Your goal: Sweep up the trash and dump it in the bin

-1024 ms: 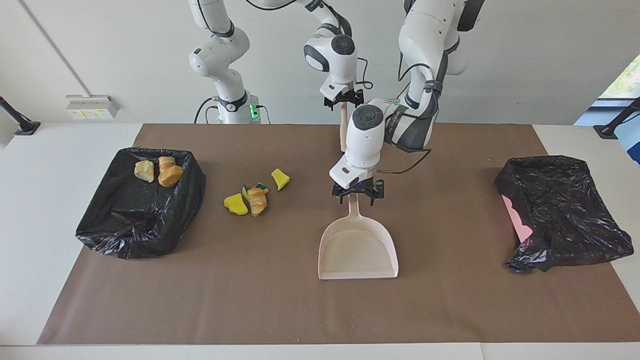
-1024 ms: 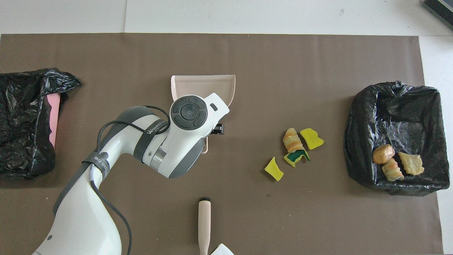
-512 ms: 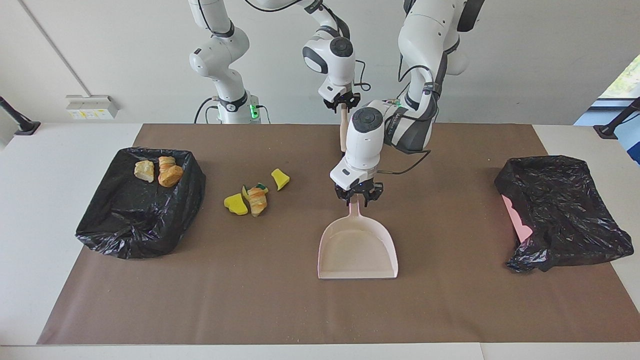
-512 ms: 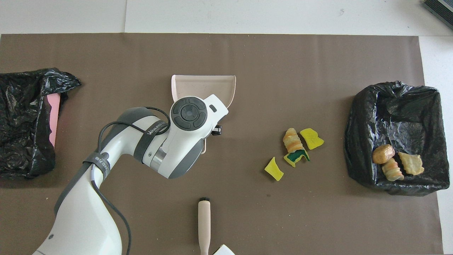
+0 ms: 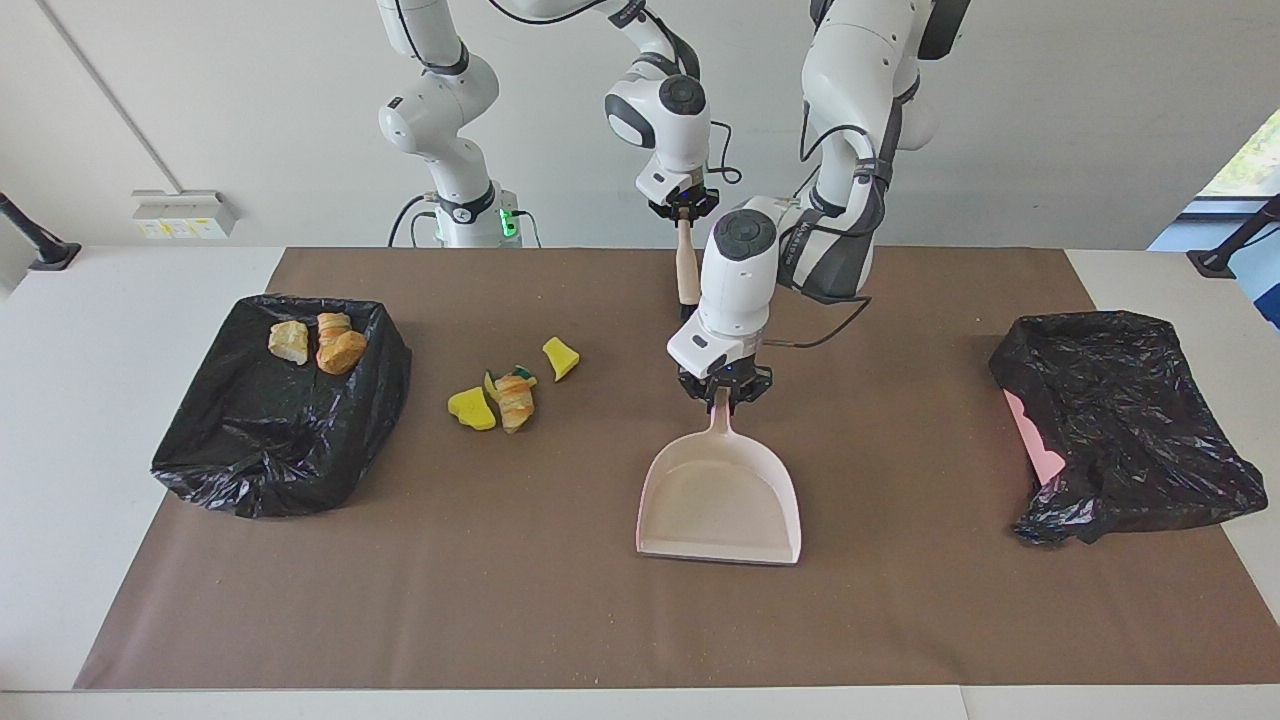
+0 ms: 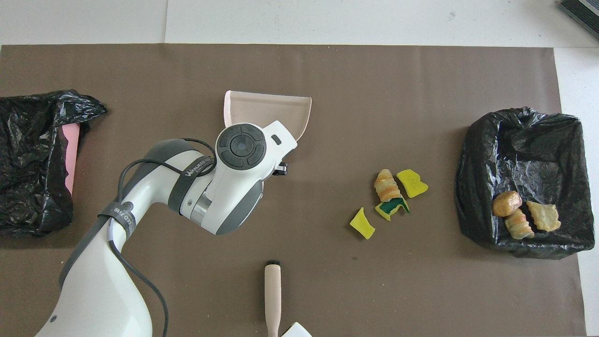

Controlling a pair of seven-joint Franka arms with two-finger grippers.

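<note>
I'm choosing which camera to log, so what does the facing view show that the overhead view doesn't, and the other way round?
Only the facing view shows both grips: the left gripper shut on the dustpan handle, the right gripper shut on the hand brush handle. The overhead view shows more of the green backing on one sponge bit; there the left arm's wrist hides the dustpan handle. Both show four scraps on the brown mat, three more in the black-lined bin toward the right arm's end, and another black-bagged bin toward the left arm's end.
</note>
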